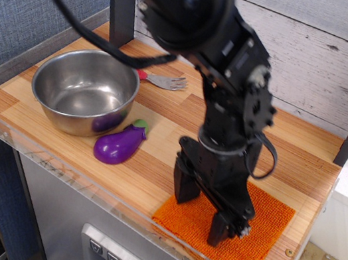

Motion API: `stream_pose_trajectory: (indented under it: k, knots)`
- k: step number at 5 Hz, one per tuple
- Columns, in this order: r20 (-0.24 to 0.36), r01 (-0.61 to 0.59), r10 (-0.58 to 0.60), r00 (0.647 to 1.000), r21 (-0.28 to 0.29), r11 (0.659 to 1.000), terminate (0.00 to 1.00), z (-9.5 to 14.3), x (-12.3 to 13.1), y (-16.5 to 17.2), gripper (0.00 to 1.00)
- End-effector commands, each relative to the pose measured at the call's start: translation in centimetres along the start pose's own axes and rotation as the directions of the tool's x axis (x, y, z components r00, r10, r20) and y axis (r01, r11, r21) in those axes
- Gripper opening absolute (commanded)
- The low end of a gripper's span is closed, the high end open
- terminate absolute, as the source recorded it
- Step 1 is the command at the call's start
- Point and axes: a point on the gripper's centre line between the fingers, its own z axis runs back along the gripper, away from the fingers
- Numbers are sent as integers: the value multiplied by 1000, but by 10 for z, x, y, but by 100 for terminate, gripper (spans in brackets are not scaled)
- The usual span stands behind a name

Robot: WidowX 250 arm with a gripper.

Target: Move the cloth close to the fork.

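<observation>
The orange cloth (pixel 259 219) lies flat at the front right of the wooden table. My black gripper (pixel 202 210) is open and points down right over the cloth's left part, one finger at its left edge, the other over its front middle. The fingertips are at or just above the fabric. The fork (pixel 162 81), grey with a red handle, lies at the back just right of the steel bowl, well behind and slightly left of the cloth. The arm hides part of the cloth.
A steel bowl (pixel 84 90) stands at the left. A purple toy eggplant (pixel 119 144) lies in front of it. A clear plastic lip (pixel 84 181) runs along the table's front edge. A dark post (pixel 119 19) stands at the back left.
</observation>
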Motion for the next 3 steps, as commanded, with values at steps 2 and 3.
stream_pose_trajectory:
  k: [2,3]
  knots:
    - [63,-12,11,998,10,1000,0,4,17,6,100]
    - [74,-36,34,997,19,999,0,7,22,15,100]
